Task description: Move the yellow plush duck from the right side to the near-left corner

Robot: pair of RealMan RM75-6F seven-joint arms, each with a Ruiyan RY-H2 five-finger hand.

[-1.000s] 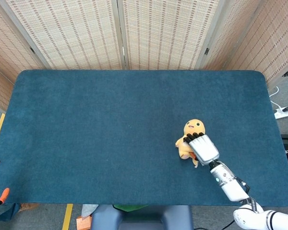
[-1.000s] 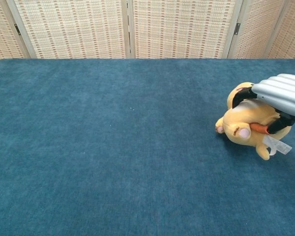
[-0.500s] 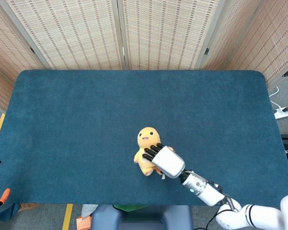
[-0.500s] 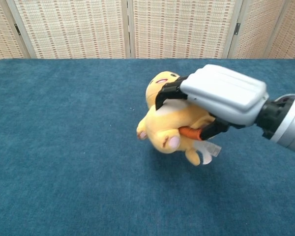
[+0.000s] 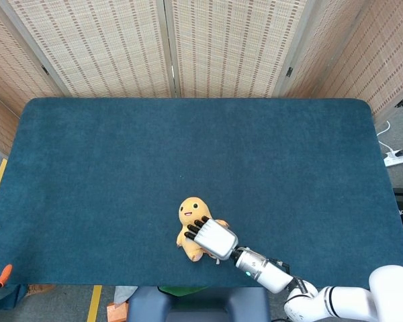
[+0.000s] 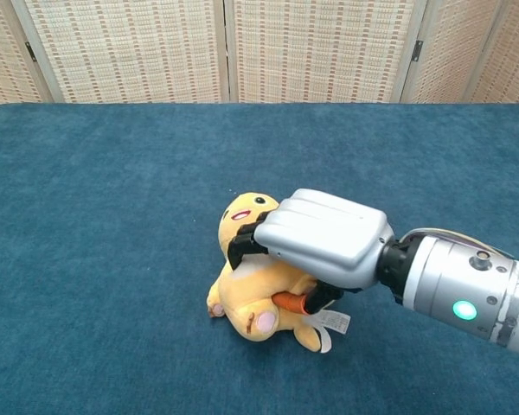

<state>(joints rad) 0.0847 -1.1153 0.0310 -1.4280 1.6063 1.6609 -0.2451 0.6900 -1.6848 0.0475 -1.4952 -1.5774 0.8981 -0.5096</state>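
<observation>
Duck [image 5: 189, 225], yellow plush, sits near the table's [image 5: 87, 168] near edge, about centre, gripped from above by the right hand [image 5: 211, 239]; the soft body could slip; the near-left corner looks like a long reach.

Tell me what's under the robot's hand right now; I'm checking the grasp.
The yellow plush duck sits under the right hand, gripped around its body on the blue table. Its face, feet and tag show; its middle is covered by the hand.
</observation>
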